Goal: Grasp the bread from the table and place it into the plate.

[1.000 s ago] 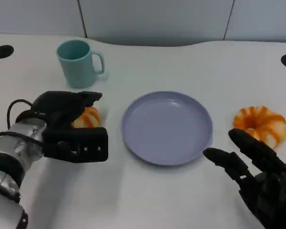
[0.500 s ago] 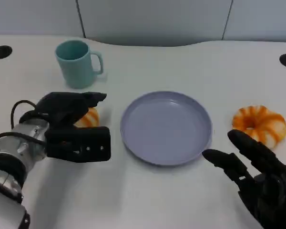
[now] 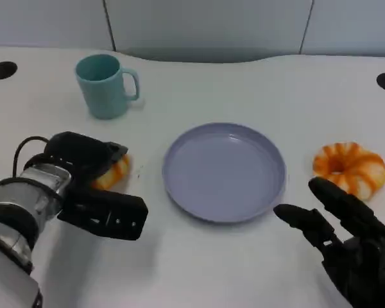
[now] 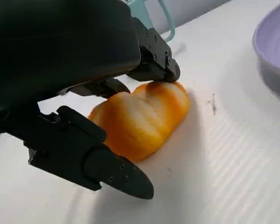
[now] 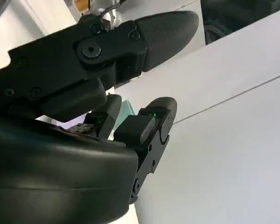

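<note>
Bread point(image 3: 113, 172) lies on the table point(image 3: 199, 269) at about 9 o'clock from the plate point(image 3: 224, 171), tucked under my left hand point(image 3: 90, 176); in the left wrist view the fingers point(image 4: 151, 63) curl over the top of the loaf point(image 4: 142, 119) and touch it while the thumb point(image 4: 91, 158) lies along its near side, but I read that hand as still open around the bread, with the loaf resting on the table. A teal mug point(image 3: 106, 85) stands at 12 o'clock from that hand. At 5 o'clock from the plate my right hand point(image 3: 346, 240) hovers with fingers spread and nothing in it, and a second bread point(image 3: 350, 168) lies at 3 o'clock from the plate.
</note>
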Robot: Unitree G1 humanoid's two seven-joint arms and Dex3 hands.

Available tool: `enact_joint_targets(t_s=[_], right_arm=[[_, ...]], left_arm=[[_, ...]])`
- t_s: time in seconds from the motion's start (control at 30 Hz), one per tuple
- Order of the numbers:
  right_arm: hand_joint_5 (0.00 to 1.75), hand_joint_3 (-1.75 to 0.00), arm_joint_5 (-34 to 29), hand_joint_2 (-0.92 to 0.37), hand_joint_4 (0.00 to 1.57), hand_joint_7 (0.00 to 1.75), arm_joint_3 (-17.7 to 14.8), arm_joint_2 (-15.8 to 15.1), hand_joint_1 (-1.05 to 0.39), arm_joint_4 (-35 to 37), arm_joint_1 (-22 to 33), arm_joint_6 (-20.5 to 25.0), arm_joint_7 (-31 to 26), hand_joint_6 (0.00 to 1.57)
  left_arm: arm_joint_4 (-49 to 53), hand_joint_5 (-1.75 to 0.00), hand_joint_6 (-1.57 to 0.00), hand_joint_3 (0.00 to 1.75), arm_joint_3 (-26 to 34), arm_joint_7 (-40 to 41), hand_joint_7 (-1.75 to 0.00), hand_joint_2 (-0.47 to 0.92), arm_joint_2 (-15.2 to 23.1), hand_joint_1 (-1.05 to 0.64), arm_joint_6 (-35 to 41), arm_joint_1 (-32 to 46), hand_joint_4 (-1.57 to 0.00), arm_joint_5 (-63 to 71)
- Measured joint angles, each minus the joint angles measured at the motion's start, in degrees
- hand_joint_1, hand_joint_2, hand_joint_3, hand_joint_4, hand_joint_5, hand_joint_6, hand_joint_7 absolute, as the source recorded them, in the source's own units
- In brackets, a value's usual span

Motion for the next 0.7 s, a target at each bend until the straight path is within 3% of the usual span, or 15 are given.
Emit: enact_joint_targets(t_s=[0.2, 0.23, 0.27, 0.33, 0.4, 0.43, 0.7], right_arm=[[0.72, -0.09, 0.63, -0.92, 0.47, 0.0, 0.03, -0.04, -0.6, -1.4, 1.36, 0.63, -0.02, 0.77], [0.72, -0.09, 0.66, -0.92, 0.47, 0.0, 0.04, -0.04, -0.6, -1.74, 1.42, 0.7, -0.02, 0.77], [0.72, -0.08, 0.69, -0.92, 0.47, 0.0, 0.04, -0.04, -0.6, -1.96, 1.48, 0.76, -0.01, 0.77], [0.72, -0.08, 0.76, -0.92, 0.47, 0.0, 0.03, -0.04, -0.6, -2.0, 1.64, 0.86, -0.01, 0.77], [0.73, -0.07, 0.82, -0.92, 0.47, 0.0, 0.03, -0.04, -0.61, -2.01, 1.78, 0.91, -0.01, 0.77], [0.73, -0.07, 0.9, -0.92, 0.47, 0.0, 0.03, -0.04, -0.61, -2.03, 1.81, 0.91, -0.01, 0.77], [0.74, -0.06, 1.01, -0.92, 0.48, 0.01, 0.0, -0.02, -0.62, -2.26, 2.24, 0.9, -0.05, 0.78]], left_arm=[[0.64, -0.02, -0.49, 0.0, -2.04, 0.39, -0.02, 0.74, -0.03, -0.46, 2.1, -0.44, -0.49, 1.48], [0.73, -0.06, -0.67, 0.01, -2.41, 0.76, -0.05, 0.8, -0.07, -0.31, 2.69, -0.44, -0.71, 1.77], [0.87, -0.05, -0.76, 0.01, -2.71, 1.87, -0.04, 0.83, -0.09, -0.25, 3.31, -0.33, -0.82, 1.9], [1.19, -0.04, -0.81, 0.01, -2.99, 4.4, -0.03, 0.85, -0.09, -0.22, 3.96, -0.06, -0.88, 1.91], [1.35, -0.17, -1.06, 0.0, -3.16, 6.54, -0.08, 0.83, -0.05, -0.15, 4.2, 0.18, -1.18, 1.95], [1.45, -0.19, -1.11, 0.0, -3.46, 8.06, -0.08, 0.82, -0.04, -0.14, 4.28, 0.37, -1.23, 2.15], [2.04, -0.15, -1.16, 0.0, -3.4, 12.43, -0.04, 0.79, 0.13, -0.12, 3.42, 0.76, -1.24, 2.6]])
